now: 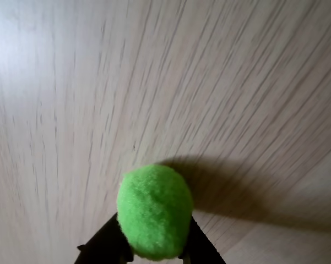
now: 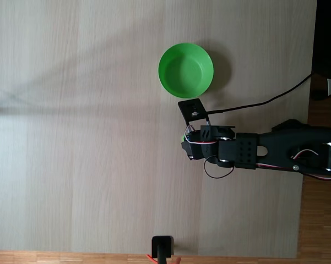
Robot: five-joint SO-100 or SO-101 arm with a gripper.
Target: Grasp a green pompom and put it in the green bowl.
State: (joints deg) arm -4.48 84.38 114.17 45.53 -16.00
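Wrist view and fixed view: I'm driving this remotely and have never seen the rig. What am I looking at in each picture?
The machine is a small black robot arm on a pale wooden table, ending in a two-finger gripper.

The wrist view comes from a camera riding on the arm, looking past the gripper. It shows the green pompom, a fuzzy ball, pinched between the two dark fingers, with its shadow on the table beside it.

The fixed view looks straight down from above. The arm reaches in from the right of that picture. The green bowl sits just above the gripper there, and looks empty. A sliver of the pompom peeks out at the arm's tip.

So the ball is held, not yet in the bowl.
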